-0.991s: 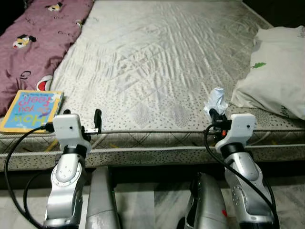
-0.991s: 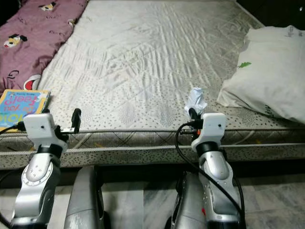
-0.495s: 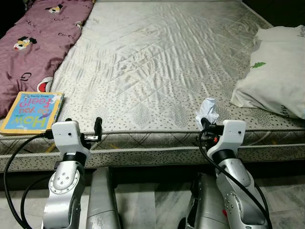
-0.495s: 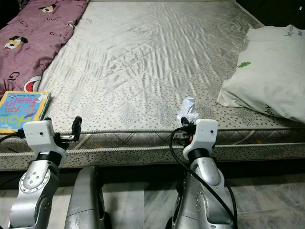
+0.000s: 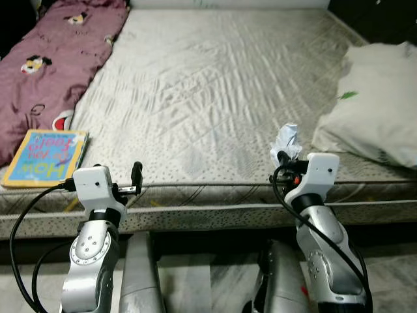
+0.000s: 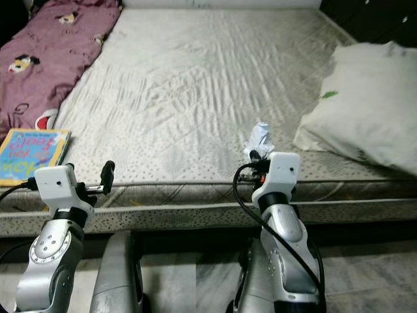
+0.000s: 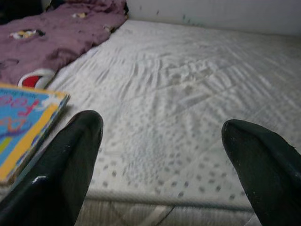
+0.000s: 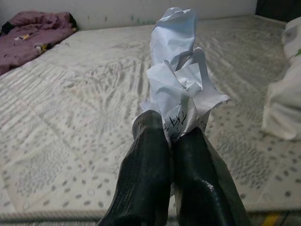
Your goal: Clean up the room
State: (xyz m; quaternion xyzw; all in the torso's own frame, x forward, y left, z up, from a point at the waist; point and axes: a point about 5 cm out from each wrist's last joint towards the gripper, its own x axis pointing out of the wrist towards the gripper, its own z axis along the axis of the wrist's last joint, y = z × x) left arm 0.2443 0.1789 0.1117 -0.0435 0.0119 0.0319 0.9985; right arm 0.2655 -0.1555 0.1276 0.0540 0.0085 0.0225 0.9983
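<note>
My right gripper [image 5: 283, 158] is shut on a crumpled white paper [image 5: 287, 139], held just over the front edge of the mattress [image 5: 215, 85]. In the right wrist view the crumpled white paper [image 8: 178, 89] sticks up from between the two closed fingers [image 8: 146, 155] and has dark writing on it. My left gripper [image 5: 136, 177] hovers open at the mattress's front edge, near a colourful children's book [image 5: 44, 156] lying at the front left. In the left wrist view its fingers [image 7: 70, 160] stand wide apart with nothing between them, the book [image 7: 21, 127] beside them.
A maroon cartoon-print blanket [image 5: 45, 65] lies along the left side of the bed. A white pillow [image 5: 378, 111] rests at the right. Light grey floor shows under the bed's front edge [image 5: 215, 208], where my legs stand.
The right gripper with the paper dipped toward the bed edge, then rose slightly. The camera view shifted a little, with mild blur now. The left arm has hardly moved.
</note>
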